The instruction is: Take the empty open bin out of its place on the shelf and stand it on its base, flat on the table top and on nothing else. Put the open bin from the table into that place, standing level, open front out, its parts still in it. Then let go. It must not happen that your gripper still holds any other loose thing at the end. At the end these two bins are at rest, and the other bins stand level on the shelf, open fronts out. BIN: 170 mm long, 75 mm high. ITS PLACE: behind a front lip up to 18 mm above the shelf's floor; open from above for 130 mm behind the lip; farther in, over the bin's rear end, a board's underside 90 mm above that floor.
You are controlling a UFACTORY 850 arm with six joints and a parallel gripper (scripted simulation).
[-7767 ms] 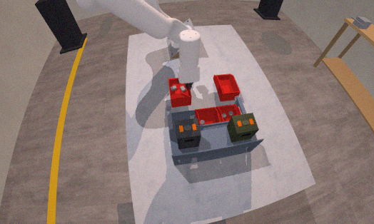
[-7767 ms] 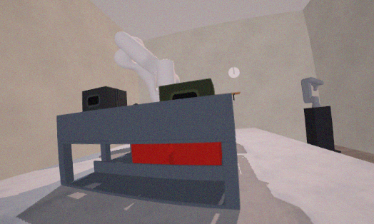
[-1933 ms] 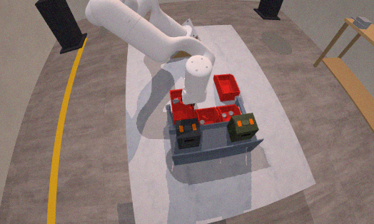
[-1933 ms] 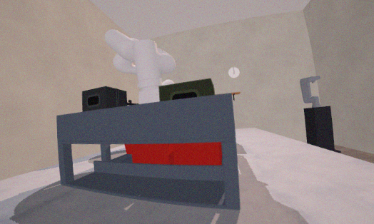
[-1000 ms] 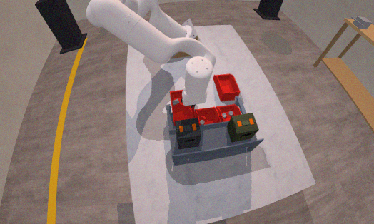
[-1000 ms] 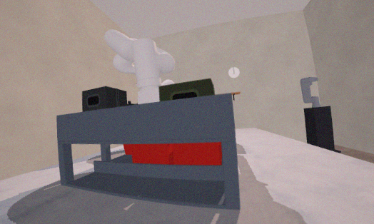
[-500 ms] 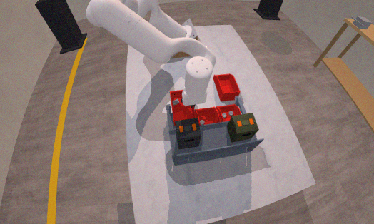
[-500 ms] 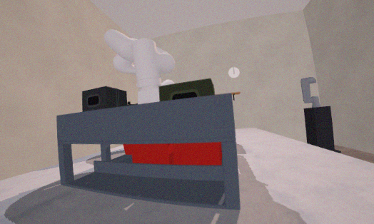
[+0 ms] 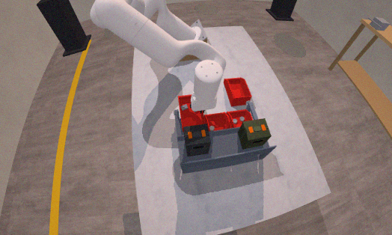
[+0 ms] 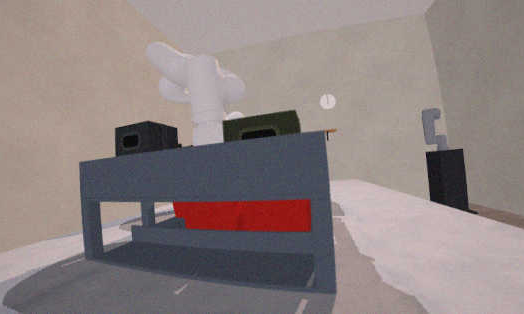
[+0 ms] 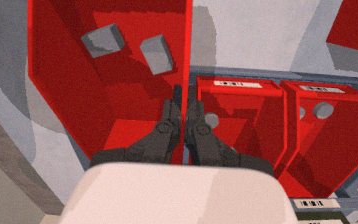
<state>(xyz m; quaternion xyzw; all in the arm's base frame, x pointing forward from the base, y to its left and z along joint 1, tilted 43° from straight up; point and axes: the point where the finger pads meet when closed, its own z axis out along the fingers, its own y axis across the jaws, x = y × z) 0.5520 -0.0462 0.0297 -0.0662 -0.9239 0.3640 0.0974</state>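
Note:
My gripper (image 11: 183, 97) is shut on the right side wall of a red open bin (image 11: 110, 95) (image 9: 187, 112) that holds two grey parts (image 11: 101, 40) (image 11: 156, 52). This bin sits at the left end place of the grey shelf (image 9: 227, 155) (image 10: 208, 170). It is tilted, and its front reaches out past the fronts of the two neighbouring red bins (image 11: 235, 115) (image 11: 330, 130) (image 9: 218, 121) (image 9: 239, 117). The empty red bin (image 9: 237, 90) (image 11: 357, 25) stands on the table between the shelf's right half and my base. In the top view the arm's wrist (image 9: 208, 86) hides the fingers.
A black box (image 9: 197, 139) (image 10: 145, 137) and a green box (image 9: 254, 132) (image 10: 260, 126) stand on the shelf's top board. A wooden rack (image 9: 376, 97) stands at the far right. Black posts (image 9: 63, 26) (image 9: 283, 9) stand on the floor.

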